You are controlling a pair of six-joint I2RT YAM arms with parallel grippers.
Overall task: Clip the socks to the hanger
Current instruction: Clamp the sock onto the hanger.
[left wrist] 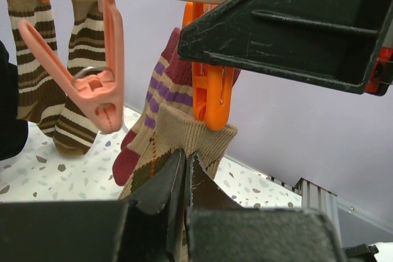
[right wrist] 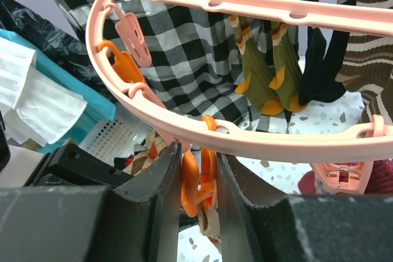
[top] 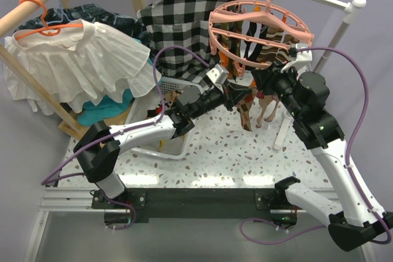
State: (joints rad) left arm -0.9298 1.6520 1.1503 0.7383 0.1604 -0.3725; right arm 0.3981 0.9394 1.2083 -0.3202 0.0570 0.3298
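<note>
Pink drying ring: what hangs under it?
Clipped socks: brown-striped pair, olive-yellow pair, black sock, argyle sock under an orange clip. The robot arms cover whatever hangs behind them.

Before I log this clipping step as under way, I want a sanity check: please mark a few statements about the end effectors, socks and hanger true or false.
1. The left end effector is shut on the argyle sock. True.
2. The right end effector is closed around an orange clip peg. True.
3. The hanger ring is blue. False: it is salmon pink.
4. The left end effector holds the olive socks. False: they hang from the ring.
5. The checked shirt is red and white. False: it is black and white.
</note>
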